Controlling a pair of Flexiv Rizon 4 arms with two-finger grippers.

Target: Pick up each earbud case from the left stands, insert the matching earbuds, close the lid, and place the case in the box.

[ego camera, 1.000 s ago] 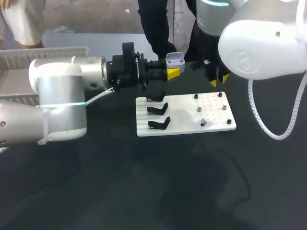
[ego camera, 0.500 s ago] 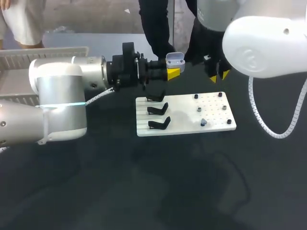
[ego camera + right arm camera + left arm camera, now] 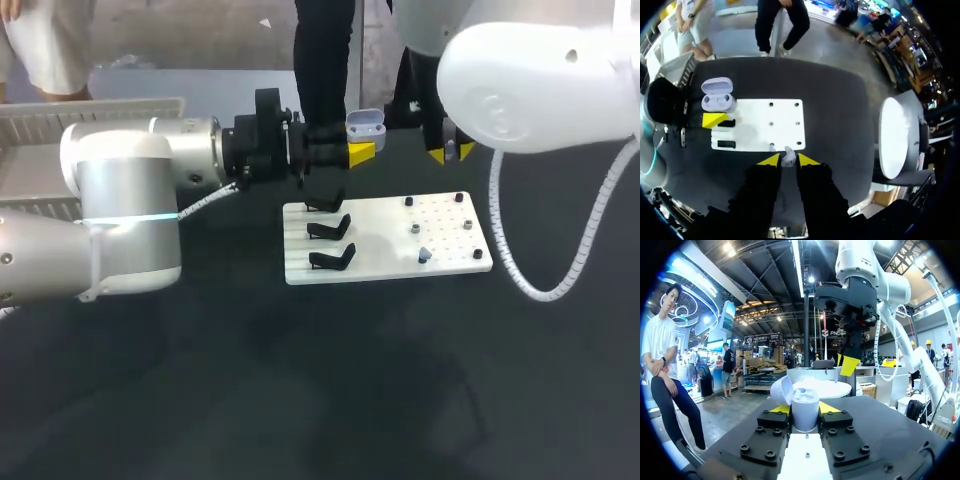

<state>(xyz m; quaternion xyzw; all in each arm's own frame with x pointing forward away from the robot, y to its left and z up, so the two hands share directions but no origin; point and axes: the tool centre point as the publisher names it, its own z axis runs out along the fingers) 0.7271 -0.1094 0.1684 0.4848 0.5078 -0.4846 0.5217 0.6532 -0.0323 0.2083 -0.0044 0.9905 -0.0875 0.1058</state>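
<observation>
Since the earlier frame my right arm (image 3: 530, 80) has swung toward the middle of the bench (image 3: 300, 390), and its yellow tips sit a little farther back, beyond the far edge of the white board (image 3: 385, 245). My left arm (image 3: 120, 200) has not shifted and keeps the earbud case (image 3: 366, 124) at the same spot.

The left fingers (image 3: 805, 409) are clamped on the case from both sides. It is raised off the bench, just past the middle of the board's far edge. Its lid stands open, and in the right wrist view two earbud wells show inside it. The case (image 3: 805, 401) sits upright between the yellow tips, the lid tilted to one side.

The right fingers (image 3: 788, 160) are drawn close together, pinching a small white earbud (image 3: 788, 158) between the tips. They hang above the bench at the board's far right side, near the case but apart from it.

On the board's left side, three black stands (image 3: 331, 230) lie in a column, all bare. Small dark pegs (image 3: 467, 224) dot its right half.

A white slatted box (image 3: 110, 108) sits at the far left, behind my left arm.
</observation>
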